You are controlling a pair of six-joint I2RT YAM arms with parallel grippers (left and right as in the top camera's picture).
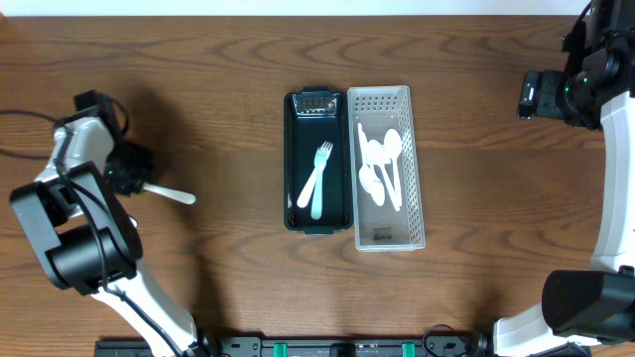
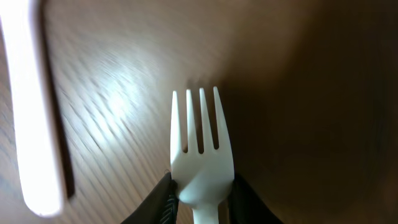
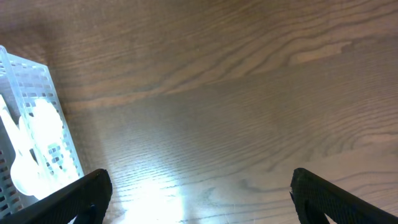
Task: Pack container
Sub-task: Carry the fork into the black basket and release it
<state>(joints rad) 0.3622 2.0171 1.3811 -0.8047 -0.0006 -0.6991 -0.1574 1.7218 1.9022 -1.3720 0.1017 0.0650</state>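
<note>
A black container [image 1: 295,164] stands at the table's middle with two white utensils [image 1: 316,180] lying in it. A white perforated basket [image 1: 415,164] beside it on the right holds several white spoons [image 1: 382,164]. My left gripper [image 1: 129,171] is at the far left, shut on the neck of a white fork [image 2: 200,146] whose tines point past the fingertips [image 2: 202,193]. A white utensil handle [image 1: 171,193] shows next to this gripper, and also at the left edge of the left wrist view [image 2: 34,118]. My right gripper [image 1: 531,96] is open and empty over bare wood [image 3: 199,193].
The basket's corner with spoons shows at the left of the right wrist view [image 3: 31,143]. Black cables [image 1: 20,119] run along the table's left edge. The arm bases stand at the front edge.
</note>
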